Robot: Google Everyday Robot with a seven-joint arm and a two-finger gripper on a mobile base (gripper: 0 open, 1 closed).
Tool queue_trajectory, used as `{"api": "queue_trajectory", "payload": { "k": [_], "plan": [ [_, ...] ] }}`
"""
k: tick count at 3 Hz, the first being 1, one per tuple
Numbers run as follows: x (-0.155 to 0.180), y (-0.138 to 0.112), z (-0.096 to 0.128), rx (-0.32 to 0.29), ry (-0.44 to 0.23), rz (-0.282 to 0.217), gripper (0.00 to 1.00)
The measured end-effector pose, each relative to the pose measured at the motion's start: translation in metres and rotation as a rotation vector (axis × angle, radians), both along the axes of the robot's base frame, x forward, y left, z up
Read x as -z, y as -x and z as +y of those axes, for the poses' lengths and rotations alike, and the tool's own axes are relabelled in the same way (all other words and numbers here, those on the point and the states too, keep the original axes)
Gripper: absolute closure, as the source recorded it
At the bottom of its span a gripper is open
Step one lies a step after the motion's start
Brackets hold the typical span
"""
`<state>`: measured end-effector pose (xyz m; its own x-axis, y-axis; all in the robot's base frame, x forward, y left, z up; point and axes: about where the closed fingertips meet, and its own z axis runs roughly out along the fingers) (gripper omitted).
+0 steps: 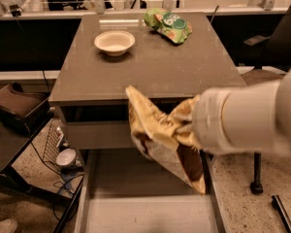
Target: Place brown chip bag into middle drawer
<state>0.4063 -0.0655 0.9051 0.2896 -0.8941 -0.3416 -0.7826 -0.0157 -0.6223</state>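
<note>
The gripper (186, 126), reaching in from the right, was clamped on the crumpled top of the brown chip bag (160, 144), which hung from it in mid-air. Directly below it lay the open middle drawer (145, 212). Beyond it, on the table (150, 72), sat a bowl (114, 42) and a green bag (168, 24).

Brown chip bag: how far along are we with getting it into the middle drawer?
Done: the middle drawer stands open, and the brown chip bag is off the tabletop. In hand: the gripper, just in front of the tabletop's front edge, grips the bag's top, and the bag hangs over the drawer's right side. Left: lower it in and release.
</note>
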Motion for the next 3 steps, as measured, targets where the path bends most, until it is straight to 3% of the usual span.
{"api": "queue_trajectory", "payload": {
  "k": [1,2,3],
  "plan": [
    [0.088,0.011,0.013,-0.026,-0.042,0.090,1.00],
    [0.162,0.014,0.010,-0.039,-0.031,0.205,1.00],
    [0.162,0.014,0.010,-0.039,-0.031,0.205,1.00]
  ]
}}
